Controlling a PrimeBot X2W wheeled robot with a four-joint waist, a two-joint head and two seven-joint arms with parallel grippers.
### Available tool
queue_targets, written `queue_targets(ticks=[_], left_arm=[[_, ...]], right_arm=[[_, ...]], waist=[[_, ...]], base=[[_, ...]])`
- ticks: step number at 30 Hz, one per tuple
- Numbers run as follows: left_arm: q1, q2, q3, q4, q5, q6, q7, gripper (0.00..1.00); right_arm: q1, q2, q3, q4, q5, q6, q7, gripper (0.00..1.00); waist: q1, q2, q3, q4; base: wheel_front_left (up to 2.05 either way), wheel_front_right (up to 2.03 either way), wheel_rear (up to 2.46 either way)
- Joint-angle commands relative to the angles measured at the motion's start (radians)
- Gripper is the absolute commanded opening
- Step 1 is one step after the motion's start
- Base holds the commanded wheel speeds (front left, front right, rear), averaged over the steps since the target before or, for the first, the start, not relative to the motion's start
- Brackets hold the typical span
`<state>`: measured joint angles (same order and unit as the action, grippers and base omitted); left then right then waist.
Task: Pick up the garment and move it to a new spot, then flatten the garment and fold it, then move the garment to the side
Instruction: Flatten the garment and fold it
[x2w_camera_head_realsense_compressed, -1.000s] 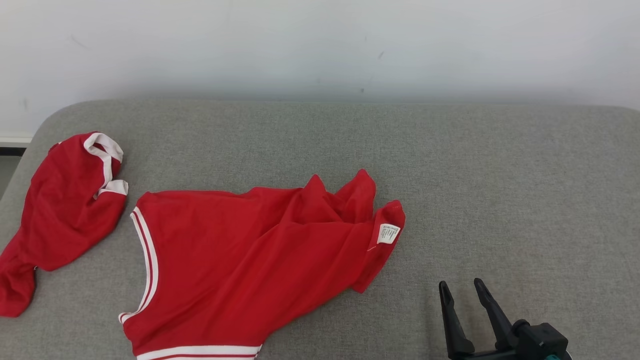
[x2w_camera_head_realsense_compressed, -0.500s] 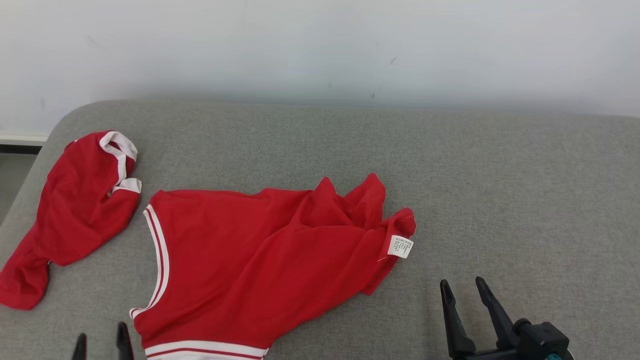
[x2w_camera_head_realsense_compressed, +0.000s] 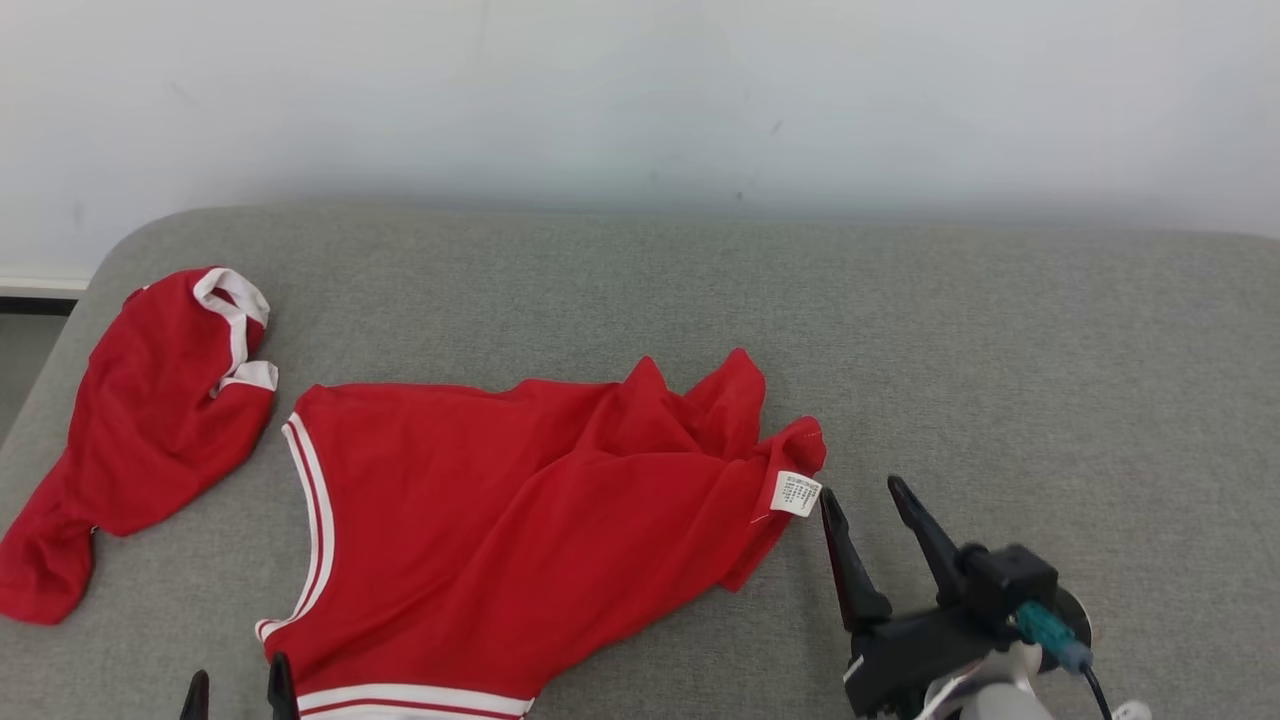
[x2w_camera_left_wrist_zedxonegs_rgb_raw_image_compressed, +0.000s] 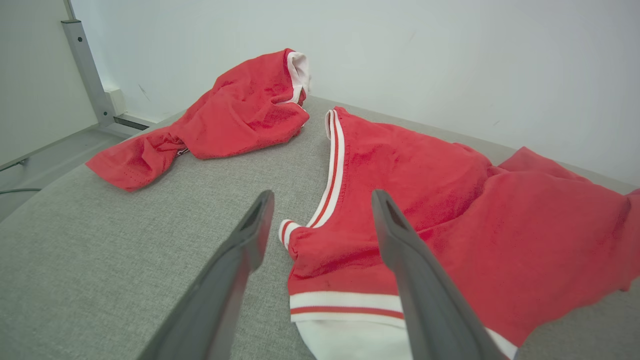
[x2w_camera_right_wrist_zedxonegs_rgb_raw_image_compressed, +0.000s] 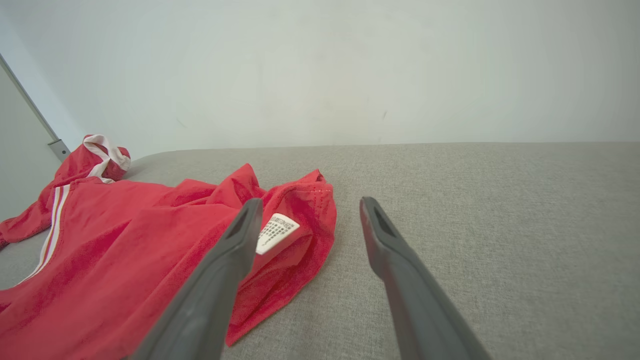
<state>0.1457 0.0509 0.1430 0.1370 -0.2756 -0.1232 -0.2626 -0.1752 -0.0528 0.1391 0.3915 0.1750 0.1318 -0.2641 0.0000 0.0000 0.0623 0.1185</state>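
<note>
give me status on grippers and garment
Left gripper open at striped hem corner. Right gripper open beside label. Garment rumpled, unheld, on grey pad. Second red piece lies apart, left.

You had bare grey padding (x2w_camera_head_realsense_compressed: 1050, 350) across the right and far side; leftward, the red garment (x2w_camera_head_realsense_compressed: 500, 520) and a second red piece (x2w_camera_head_realsense_compressed: 140, 430) lay in the way, a narrow strip between.

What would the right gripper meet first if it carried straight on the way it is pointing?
Probably the corner of the red garment by the white label, just ahead of the open right gripper; depth is unclear.
</note>
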Motion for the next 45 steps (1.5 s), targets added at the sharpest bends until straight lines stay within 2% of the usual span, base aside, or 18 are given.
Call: queue_targets(ticks=[1,9,11,15,19,24,25,26,27,28,32,35,45], left_arm=[[-0.002,0.000,-0.003,0.005,-0.003,0.002,-0.003,1.00],[-0.033,-0.001,-0.025,0.017,-0.004,0.003,-0.003,1.00],[-0.044,-0.001,-0.036,0.023,-0.005,0.002,-0.003,1.00],[-0.051,-0.001,-0.051,0.029,-0.014,0.003,-0.003,1.00],[-0.057,-0.001,-0.058,0.028,-0.021,0.004,-0.003,1.00],[-0.060,-0.001,-0.061,0.032,-0.027,0.004,-0.003,1.00],[-0.060,-0.001,-0.062,0.033,-0.029,0.004,-0.003,1.00],[-0.060,-0.001,-0.062,0.035,-0.030,0.003,-0.003,1.00],[-0.060,-0.001,-0.063,0.036,-0.031,0.003,-0.003,1.00],[-0.061,-0.001,-0.063,0.038,-0.032,0.003,-0.003,1.00],[-0.057,-0.001,-0.064,0.042,-0.035,0.003,-0.003,1.00],[-0.044,-0.001,-0.057,0.041,-0.041,0.008,-0.003,1.00],[-0.019,-0.001,-0.061,0.055,-0.063,0.019,-0.003,1.00]], right_arm=[[-0.033,-0.014,0.007,0.029,0.000,-0.002,0.000,1.00],[-0.243,-0.073,0.068,0.269,0.078,-0.002,0.000,1.00],[-0.310,-0.085,0.112,0.385,0.129,-0.002,-0.001,1.00],[-0.379,-0.104,0.190,0.511,0.217,-0.002,0.000,1.00],[-0.412,-0.111,0.217,0.550,0.309,-0.002,0.000,1.00],[-0.444,-0.122,0.303,0.599,0.426,-0.002,0.004,1.00],[-0.446,-0.125,0.321,0.601,0.449,-0.002,0.007,0.76],[-0.446,-0.129,0.341,0.600,0.470,-0.002,0.006,0.36],[-0.449,-0.137,0.362,0.599,0.486,-0.002,0.006,0.06],[-0.454,-0.144,0.381,0.597,0.502,-0.002,0.005,0.00],[-0.471,-0.174,0.431,0.588,0.538,-0.002,0.000,0.00],[-0.481,-0.210,0.431,0.555,0.519,-0.002,-0.001,0.00],[-0.351,-0.292,0.298,0.327,0.361,-0.002,-0.001,0.00]], waist=[[0.0000,0.0000,0.004,0.009],[0.0000,0.0000,0.024,0.056],[0.0000,0.0000,0.033,0.076],[0.0000,0.0000,0.046,0.099],[0.0000,0.0000,0.055,0.112],[0.0000,0.0000,0.059,0.123],[0.0000,0.0000,0.059,0.124],[0.0000,0.0000,0.058,0.126],[0.0000,0.0000,0.058,0.127],[0.0000,0.0000,0.058,0.129],[0.0000,0.0000,0.055,0.131],[0.0000,0.0000,0.048,0.120],[0.0000,0.0000,0.019,0.016]], base=[[0.00,0.00,0.00],[0.00,0.00,0.00],[0.00,0.00,0.00],[0.00,0.00,0.00],[0.00,0.00,0.00],[0.00,0.00,0.00],[0.00,0.00,0.00],[0.00,0.00,0.00],[0.00,0.00,0.00],[0.00,0.00,0.00],[0.00,0.00,0.00],[0.00,0.00,0.00],[0.00,0.00,0.00]])
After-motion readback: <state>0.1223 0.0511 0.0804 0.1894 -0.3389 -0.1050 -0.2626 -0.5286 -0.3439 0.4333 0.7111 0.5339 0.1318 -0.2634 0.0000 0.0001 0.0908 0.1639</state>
